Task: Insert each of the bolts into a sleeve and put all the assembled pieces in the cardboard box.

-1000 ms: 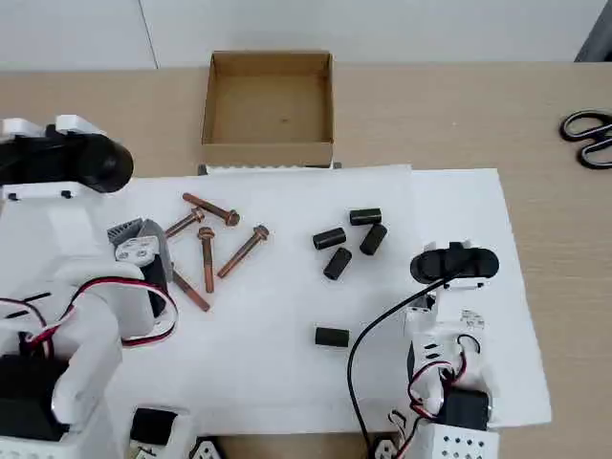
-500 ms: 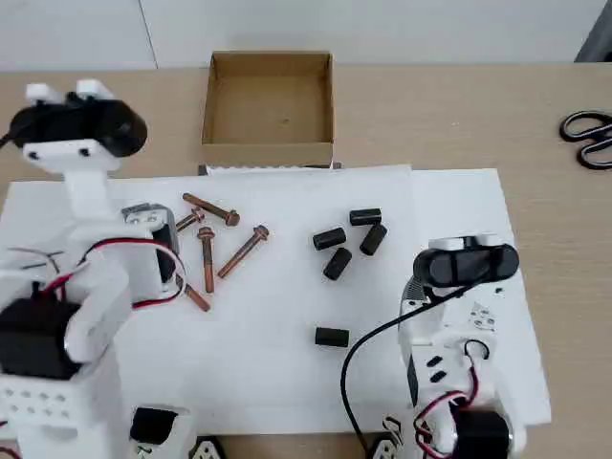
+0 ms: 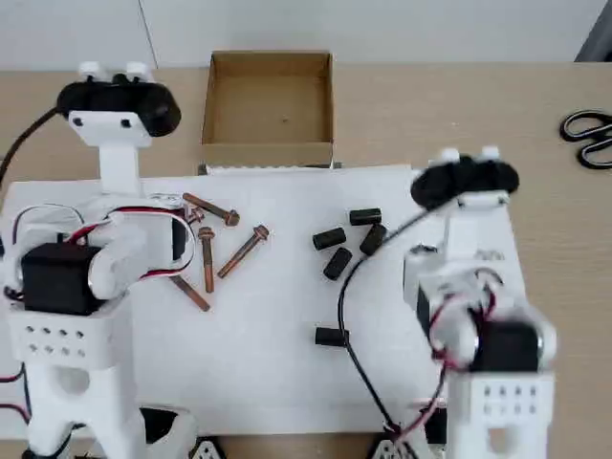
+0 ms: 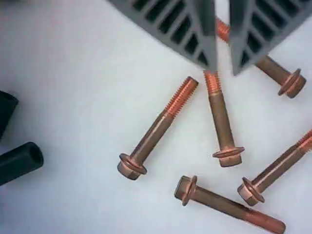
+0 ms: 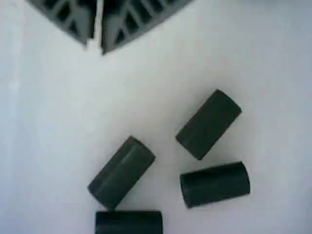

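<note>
"Copper bolts (image 3: 241,251), five of them, lie loose on the white paper (image 3: 268,373) beside the left arm. That's what the high camera gives me. What does the left wrist camera add?"

"The left gripper (image 4: 222,61). Its grey jaws are drawn almost together with a thin slit between them and nothing held. They hang over the threaded end of one bolt (image 4: 222,126), and I cannot tell whether they touch it."

"And the right wrist camera?"

"The right gripper (image 5: 96,44) has its jaws together as well, with nothing in them. It is a little apart from four black sleeves (image 5: 208,124) lying on their sides."

"From above, those four make a cluster near the middle of the paper, well apart from the bolts. A fifth sleeve (image 3: 331,337) lies by itself, nearer the arm bases. Every bolt is bare, so none is in a sleeve yet."

"Where is the cardboard box (image 3: 270,153)?"

"The high camera shows it on the wooden table (image 3: 430,115), its open top facing up, just beyond the far edge of the paper. Scissors (image 3: 588,137) lie at the table's right edge, well apart from everything else."
</note>
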`<action>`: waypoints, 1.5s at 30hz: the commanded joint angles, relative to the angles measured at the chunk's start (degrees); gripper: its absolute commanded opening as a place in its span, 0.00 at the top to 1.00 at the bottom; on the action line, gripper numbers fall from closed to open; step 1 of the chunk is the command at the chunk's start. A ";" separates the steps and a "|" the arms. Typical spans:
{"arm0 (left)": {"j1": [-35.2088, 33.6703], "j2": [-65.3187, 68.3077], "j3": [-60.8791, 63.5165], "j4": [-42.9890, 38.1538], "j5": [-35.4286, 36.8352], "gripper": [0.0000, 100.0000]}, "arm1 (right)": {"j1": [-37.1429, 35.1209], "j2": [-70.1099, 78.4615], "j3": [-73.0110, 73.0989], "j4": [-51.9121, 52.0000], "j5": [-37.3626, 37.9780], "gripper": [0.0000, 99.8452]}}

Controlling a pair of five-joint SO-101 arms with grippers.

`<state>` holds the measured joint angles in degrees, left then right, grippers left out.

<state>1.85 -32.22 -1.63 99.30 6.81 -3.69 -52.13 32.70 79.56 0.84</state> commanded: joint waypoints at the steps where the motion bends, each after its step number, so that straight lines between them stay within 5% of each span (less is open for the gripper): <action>1: -0.09 0.35 -1.98 0.97 -0.70 0.99 | -0.22 15.96 -14.33 6.99 2.46 0.99; 13: -0.09 0.53 -1.63 1.05 -0.79 0.99 | -0.57 48.31 -43.78 15.16 3.08 0.89; 27: 0.00 0.53 -1.63 1.05 -0.62 0.99 | -8.22 61.85 -45.80 12.79 -18.99 0.88; 45: 0.00 0.18 -1.63 1.05 -0.53 0.99 | -8.31 71.69 -45.71 7.69 -19.60 0.88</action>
<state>1.85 -31.87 -1.63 99.30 6.29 -11.96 19.52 -10.73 88.09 -18.24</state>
